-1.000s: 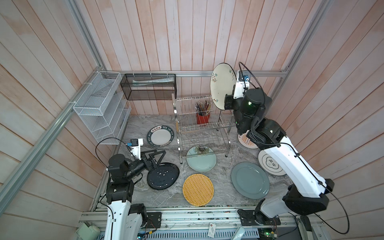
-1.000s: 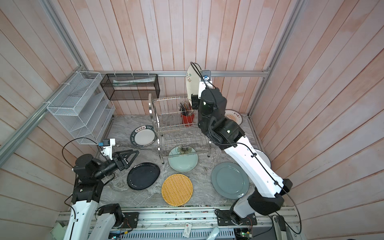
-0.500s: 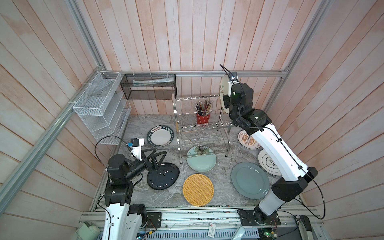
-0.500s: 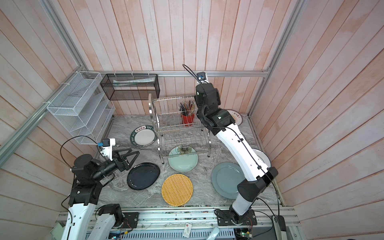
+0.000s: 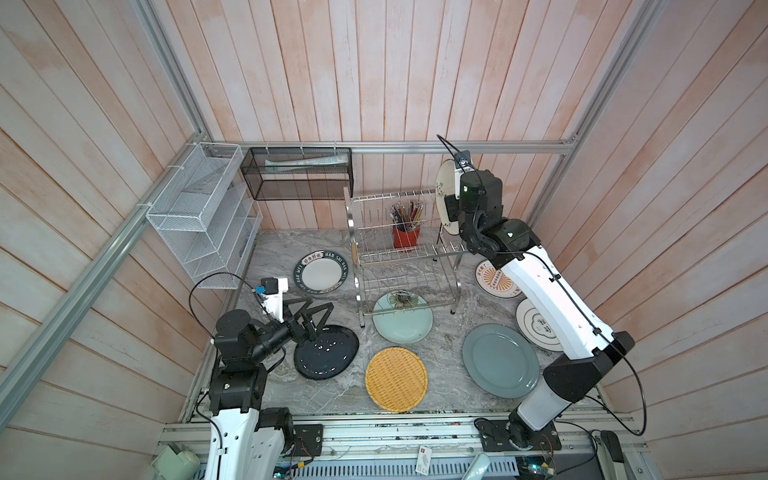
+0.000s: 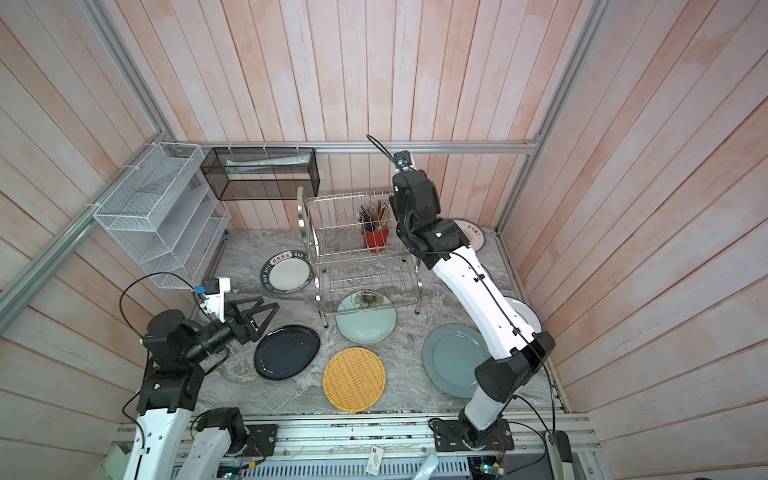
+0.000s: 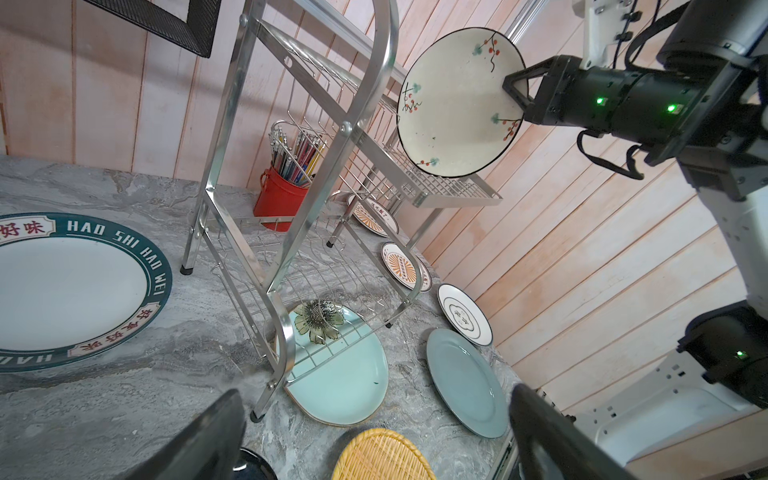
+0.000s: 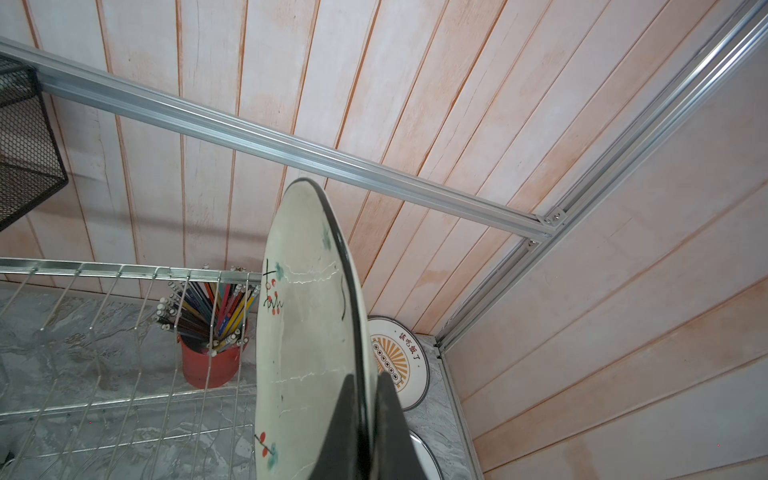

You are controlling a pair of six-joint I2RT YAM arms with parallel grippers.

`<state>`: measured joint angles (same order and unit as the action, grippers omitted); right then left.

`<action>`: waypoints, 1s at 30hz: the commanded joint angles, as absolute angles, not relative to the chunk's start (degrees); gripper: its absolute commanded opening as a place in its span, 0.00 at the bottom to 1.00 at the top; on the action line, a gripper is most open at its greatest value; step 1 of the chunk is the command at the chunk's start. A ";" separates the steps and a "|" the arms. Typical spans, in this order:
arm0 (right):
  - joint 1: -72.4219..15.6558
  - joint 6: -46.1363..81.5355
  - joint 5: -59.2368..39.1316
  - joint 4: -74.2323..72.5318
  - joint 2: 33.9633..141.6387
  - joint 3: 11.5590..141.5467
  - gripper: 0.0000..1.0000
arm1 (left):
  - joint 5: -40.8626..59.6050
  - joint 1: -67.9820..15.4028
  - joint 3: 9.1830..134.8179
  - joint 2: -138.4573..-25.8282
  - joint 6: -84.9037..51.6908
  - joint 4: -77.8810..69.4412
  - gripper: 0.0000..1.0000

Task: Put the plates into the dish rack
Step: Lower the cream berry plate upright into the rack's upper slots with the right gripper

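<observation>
Plate (image 5: 444, 187) now edge-on, largely hidden

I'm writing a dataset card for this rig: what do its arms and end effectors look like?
The left arm and right arm have white shells and black joints, with looping black cables. The left end effector and right end effector have black triangular open-frame fingers and white camera mounts. Green lights glow on the right wrist.

Up on the left wall hangs a white mesh organiser (image 5: 203, 216), a black mesh basket (image 5: 299, 185) just beside it holding a pale sheet (image 5: 307, 163), grey marble tabletop (image 5: 340, 395) below.
</observation>
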<state>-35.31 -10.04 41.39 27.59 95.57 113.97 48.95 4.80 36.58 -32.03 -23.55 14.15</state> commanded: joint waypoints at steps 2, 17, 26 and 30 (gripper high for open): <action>-35.23 -7.45 40.75 23.56 94.39 114.27 0.00 | 48.25 4.57 35.77 -31.66 -22.79 13.61 1.00; -35.57 -4.30 42.13 29.63 94.23 114.78 0.00 | 48.17 4.57 35.77 -31.38 -22.81 13.44 1.00; -36.35 -6.91 45.26 29.09 92.18 112.25 0.00 | 48.16 4.57 35.77 -31.55 -22.84 13.44 1.00; -36.50 -7.12 45.19 28.97 91.50 111.02 0.00 | 48.09 4.57 35.72 -31.64 -22.78 13.43 1.00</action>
<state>-36.25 -6.24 42.59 31.24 93.84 111.59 48.95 4.80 36.53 -32.01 -23.55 14.15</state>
